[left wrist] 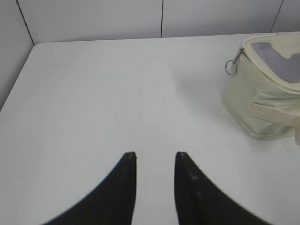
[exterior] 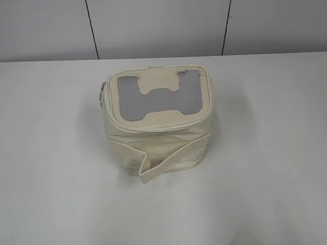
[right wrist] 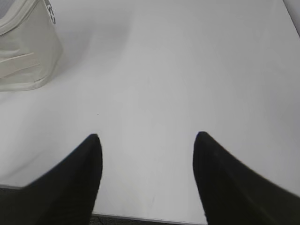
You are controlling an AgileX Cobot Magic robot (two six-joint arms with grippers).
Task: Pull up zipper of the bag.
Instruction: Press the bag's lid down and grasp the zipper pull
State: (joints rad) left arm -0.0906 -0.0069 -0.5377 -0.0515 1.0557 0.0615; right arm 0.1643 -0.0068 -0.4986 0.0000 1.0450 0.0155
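The cream bag stands in the middle of the white table, its grey ribbed top panel with the H-shaped patch facing up and its wide cream strap across the front. The zipper circles the top rim; a silver ring pull hangs at the bag's left corner. The bag also shows in the left wrist view at the right edge and in the right wrist view at the top left. My left gripper is open over bare table, well left of the bag. My right gripper is open wide, well right of the bag.
The white table spreads around the bag on all sides. A grey panelled wall rises behind its far edge. The table's near edge shows under my right gripper. Neither arm shows in the exterior view.
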